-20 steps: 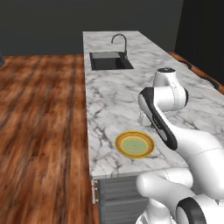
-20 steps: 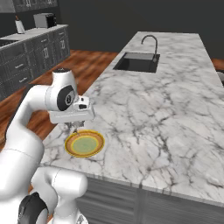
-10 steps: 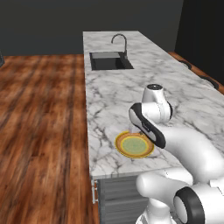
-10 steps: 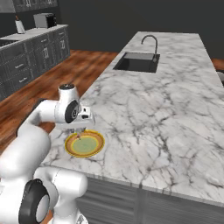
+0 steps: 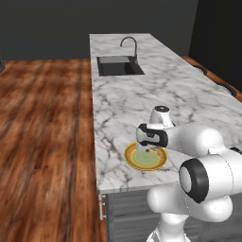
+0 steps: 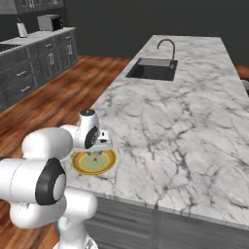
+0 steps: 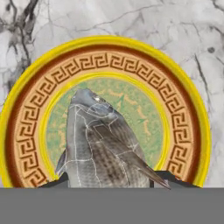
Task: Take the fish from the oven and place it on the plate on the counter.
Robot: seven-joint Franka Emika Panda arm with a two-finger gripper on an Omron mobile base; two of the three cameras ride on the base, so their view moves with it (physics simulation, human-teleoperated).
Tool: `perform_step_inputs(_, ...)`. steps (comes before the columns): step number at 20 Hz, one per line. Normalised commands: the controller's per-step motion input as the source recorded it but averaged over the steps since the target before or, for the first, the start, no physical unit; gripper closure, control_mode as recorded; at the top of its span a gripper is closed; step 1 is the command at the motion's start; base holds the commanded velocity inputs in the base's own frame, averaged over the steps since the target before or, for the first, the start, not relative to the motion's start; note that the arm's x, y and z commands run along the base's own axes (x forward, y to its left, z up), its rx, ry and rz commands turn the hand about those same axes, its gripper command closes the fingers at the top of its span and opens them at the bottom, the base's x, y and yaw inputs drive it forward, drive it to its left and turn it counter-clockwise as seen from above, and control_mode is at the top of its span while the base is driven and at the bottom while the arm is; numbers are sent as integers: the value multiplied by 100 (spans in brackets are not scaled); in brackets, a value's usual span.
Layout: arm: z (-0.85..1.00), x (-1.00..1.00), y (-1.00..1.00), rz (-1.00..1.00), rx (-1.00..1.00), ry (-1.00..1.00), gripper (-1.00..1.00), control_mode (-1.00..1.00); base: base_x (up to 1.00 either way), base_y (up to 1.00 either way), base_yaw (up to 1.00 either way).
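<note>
We were at the placing step: our gripper (image 5: 149,147) hung low over the plate (image 5: 132,159), shut upon the fish (image 7: 98,144), which it carried head-forward above the plate's pale green centre. In the hand view the fish pointed toward 12 o'clock, its head over the middle of the plate and its body running back between the 2 dark fingertips (image 7: 168,178) at the bottom edge. We could not tell whether the fish already touched the plate or hung just above it.

We judged that the next move called for a short descent, if any gap remained, then opening the gripper and lifting straight up, so the fish would settle inside the rim rather than slide across it.

The surface (image 5: 170,90) was a long slab of white marble with grey veins. The plate sat near its front edge, toward the left corner in the left base view. The dark sink (image 5: 118,65) and curved faucet (image 5: 129,47) lay well apart from it, at 12 o'clock. Around the island ran a wooden floor (image 5: 42,127), and grey cabinets (image 6: 29,63) stood along the left wall in the right base view.
</note>
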Motion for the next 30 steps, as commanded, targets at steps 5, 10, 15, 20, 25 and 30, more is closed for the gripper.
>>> perform_step_inputs(5, -4, 10, 0, 0, 0, 14, 100, -100, 0, 0, 0)
perform_step_inputs(10, -1, 11, 0, 0, -1, 30, 100, -100, 0, 0, 0)
perform_step_inputs(15, -10, 0, 0, 0, 0, 10, 100, -100, 0, 0, 0)
perform_step_inputs(20, -18, 0, 0, 0, 0, 0, 100, -100, 0, 0, 0)
perform_step_inputs(25, -26, 0, 0, 0, 0, 0, 100, -100, 0, 0, 0)
perform_step_inputs(30, -10, -2, 0, 0, 0, -1, 100, -100, 0, 0, 0)
